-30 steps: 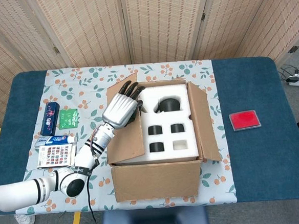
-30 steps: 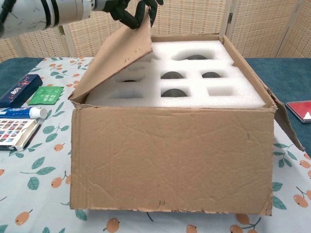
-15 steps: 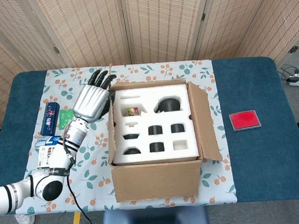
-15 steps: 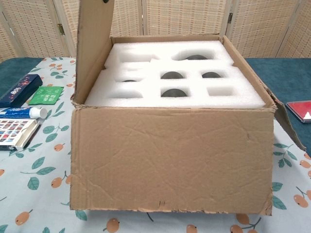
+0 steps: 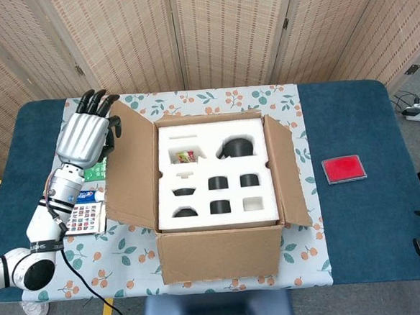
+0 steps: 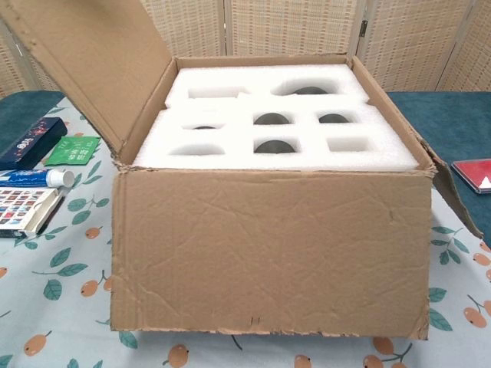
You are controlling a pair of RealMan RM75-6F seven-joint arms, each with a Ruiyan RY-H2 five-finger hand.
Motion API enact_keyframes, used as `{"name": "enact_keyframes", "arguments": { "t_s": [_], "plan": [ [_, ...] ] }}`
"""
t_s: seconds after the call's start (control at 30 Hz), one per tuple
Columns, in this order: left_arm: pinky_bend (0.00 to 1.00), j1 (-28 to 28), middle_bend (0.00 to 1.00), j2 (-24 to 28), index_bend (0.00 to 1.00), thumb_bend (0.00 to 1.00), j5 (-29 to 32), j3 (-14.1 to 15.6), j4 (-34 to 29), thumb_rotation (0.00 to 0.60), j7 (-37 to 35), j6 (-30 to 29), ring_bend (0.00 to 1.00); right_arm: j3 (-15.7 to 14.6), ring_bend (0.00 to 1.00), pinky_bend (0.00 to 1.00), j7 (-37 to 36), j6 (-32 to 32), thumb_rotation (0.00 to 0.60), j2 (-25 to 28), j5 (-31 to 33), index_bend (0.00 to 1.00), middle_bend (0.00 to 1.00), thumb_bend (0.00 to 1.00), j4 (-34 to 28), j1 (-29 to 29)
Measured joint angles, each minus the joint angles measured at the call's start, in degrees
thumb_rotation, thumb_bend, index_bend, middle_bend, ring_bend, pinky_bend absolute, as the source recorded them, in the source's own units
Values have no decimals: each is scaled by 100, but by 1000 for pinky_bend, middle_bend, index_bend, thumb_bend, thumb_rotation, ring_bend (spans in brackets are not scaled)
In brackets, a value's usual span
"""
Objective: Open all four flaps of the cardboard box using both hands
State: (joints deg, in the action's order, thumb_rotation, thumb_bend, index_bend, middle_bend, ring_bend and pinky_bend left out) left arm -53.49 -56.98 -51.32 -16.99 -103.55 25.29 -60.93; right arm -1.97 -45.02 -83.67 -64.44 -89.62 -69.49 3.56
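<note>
**Left flap folded out, spring-back is the main risk**

The box (image 5: pixel 216 193) stands mid-worktop on the flowered cloth (image 5: pixel 122 243), its near wall facing the chest camera. The left flap (image 5: pixel 131 170) leans outward past upright; the right flap (image 5: pixel 286 170) also hangs outward. The far and near flaps cannot be made out clearly, so I cannot say whether both are fully down.

The left robot hand (image 5: pixel 86 137) sits just outside the left flap's upper edge, fingers extended and held close together, gripping nothing; whether the fingertips touch the cardboard is unclear. The right robot hand is partly in view at the far right, off the table.

Judged risks: the left flap is creased but stiff, and if the robot hand lets go it could swing back over the foam. Pushing it further down could press it onto the items lying beside the box, or drag the box sideways on the cloth.

Inside, a white foam insert (image 5: pixel 215 175) fills the box to near the rim. Its cut-outs are mostly dark; one far-right pocket holds a round dark object (image 5: pixel 237 148), and a far-left pocket shows something small and colourful (image 5: pixel 185 157).

Left of the box lie a few small cartons (image 6: pixel 34 142) and a tube (image 6: pixel 34 179); a red pad (image 5: pixel 343 168) lies well off to the right.
</note>
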Motion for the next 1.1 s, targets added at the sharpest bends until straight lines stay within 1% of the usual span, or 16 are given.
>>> {"name": "enact_keyframes", "arguments": {
  "t_s": [0.2, 0.27, 0.3, 0.37, 0.4, 0.43, 0.47, 0.5, 0.53, 0.63, 0.7, 0.8, 0.83, 0.93, 1.03, 1.1],
  "plan": [
    [0, 280, 164, 197, 602, 1000, 36, 131, -19, 600, -82, -56, 0, 10, 0, 0, 182, -54, 253, 43, -4, 175, 0, 487, -176, -11],
    [0, 374, 164, 279, 576, 1000, 30, 163, -65, 600, -116, -93, 0, 17, 0, 0, 247, -79, 253, 61, -1, 175, 0, 487, -225, -9],
    [0, 423, 161, 316, 530, 978, 7, 181, -99, 600, -127, -120, 0, 34, 0, 0, 295, -115, 257, 72, 9, 175, 0, 487, -257, -6],
    [0, 560, 142, 393, 426, 827, -109, 245, -193, 600, -132, -227, 0, 76, 0, 0, 395, -193, 270, 80, 32, 175, 0, 487, -291, 3],
    [0, 632, 116, 423, 332, 653, -182, 285, -239, 600, -125, -299, 0, 105, 0, 0, 495, -241, 279, 81, 49, 175, 0, 487, -305, 9],
    [0, 744, 94, 458, 254, 521, -293, 352, -307, 600, -112, -418, 0, 127, 0, 0, 590, -273, 283, 81, 63, 175, 0, 487, -317, 12],
    [0, 842, 76, 479, 198, 449, -383, 408, -360, 600, -106, -524, 0, 151, 0, 0, 705, -304, 283, 81, 80, 175, 0, 487, -332, 16],
    [0, 952, 60, 495, 147, 397, -478, 468, -414, 600, -106, -643, 0, 186, 0, 0, 885, -346, 284, 83, 105, 171, 0, 487, -364, 19],
    [0, 1117, 49, 505, 114, 372, -620, 555, -481, 600, -120, -823, 0, 215, 0, 0, 1037, -380, 285, 90, 122, 160, 0, 487, -405, 19],
    [0, 1619, 38, 481, 86, 354, -1099, 821, -591, 600, -273, -1343, 0, 324, 0, 0, 1600, -495, 283, 158, 168, 126, 0, 487, -649, 5],
    [0, 1971, 31, 421, 88, 354, -1420, 1023, -598, 600, -436, -1666, 0, 398, 0, 0, 2038, -567, 285, 224, 186, 110, 0, 487, -871, -19],
    [0, 2601, 18, 209, 103, 353, -1950, 1408, -472, 600, -744, -2196, 0, 494, 0, 0, 2743, -656, 286, 298, 206, 99, 0, 487, -1203, -58],
    [0, 2847, 15, 76, 104, 353, -2162, 1549, -342, 600, -873, -2406, 0, 521, 0, 0, 2972, -685, 286, 307, 216, 98, 0, 488, -1300, -67],
    [0, 3389, 5, -306, 105, 353, -2508, 1830, 140, 600, -1198, -2847, 0, 600, 0, 0, 3733, -816, 291, 287, 238, 97, 0, 488, -1591, -82],
    [0, 3770, 2, -587, 97, 346, -2727, 2017, 645, 600, -1683, -3115, 0, 645, 0, 0, 4404, -985, 293, 178, 235, 95, 0, 487, -1776, -71],
    [0, 3909, 0, -635, 95, 343, -2876, 2107, 794, 600, -1940, -3221, 0, 654, 0, 0, 4841, -1127, 293, 88, 179, 95, 0, 487, -1903, -57]
  ]
}}
